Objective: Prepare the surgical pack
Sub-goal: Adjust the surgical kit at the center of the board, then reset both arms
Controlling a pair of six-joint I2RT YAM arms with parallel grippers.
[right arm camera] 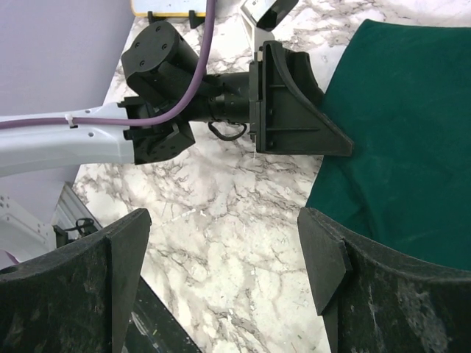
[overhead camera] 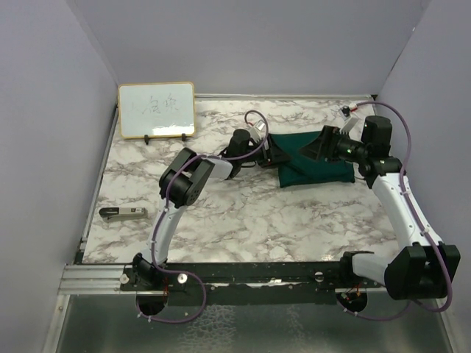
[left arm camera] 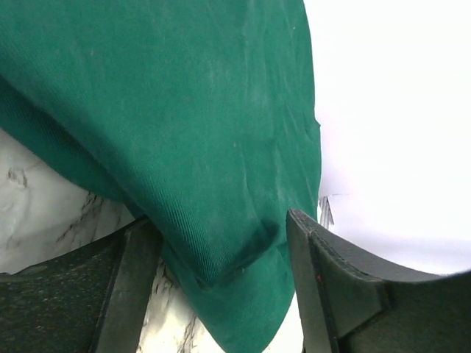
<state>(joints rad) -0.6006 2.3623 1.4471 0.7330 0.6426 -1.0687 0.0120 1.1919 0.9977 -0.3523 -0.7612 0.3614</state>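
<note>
Dark green drape (overhead camera: 316,168) folded into a rectangular bundle, flat on marble table (overhead camera: 243,213), right of centre, far half. In left wrist view, near edge of drape (left arm camera: 184,110) looks raised off the marble, with shadowed underside and bare table showing below.

Left gripper (overhead camera: 272,154) at the bundle's left edge, arm stretched across from near left. From its own camera, left gripper (left arm camera: 219,220) stands with jaws wide apart and a fold of drape hanging between them. Cloth reaches both the left finger (left arm camera: 129,287) and the right finger (left arm camera: 324,294) but is not pressed flat. Reads as parted around the cloth, not clamped on it.

Right gripper (overhead camera: 313,147) over the bundle's far edge, pointing toward the left gripper, close to it but apart. From its own camera, right gripper (right arm camera: 221,217) has jaws spread wide, holds nothing, only marble between the fingers. It is well above the cloth. Same view shows left gripper (right arm camera: 324,140) side-on, tip right at the edge of drape (right arm camera: 405,147).

Whiteboard (overhead camera: 156,110) propped upright at far left, well apart from drape. Small grey-and-black object (overhead camera: 123,212) flat on table near left edge, too small to identify.
</note>
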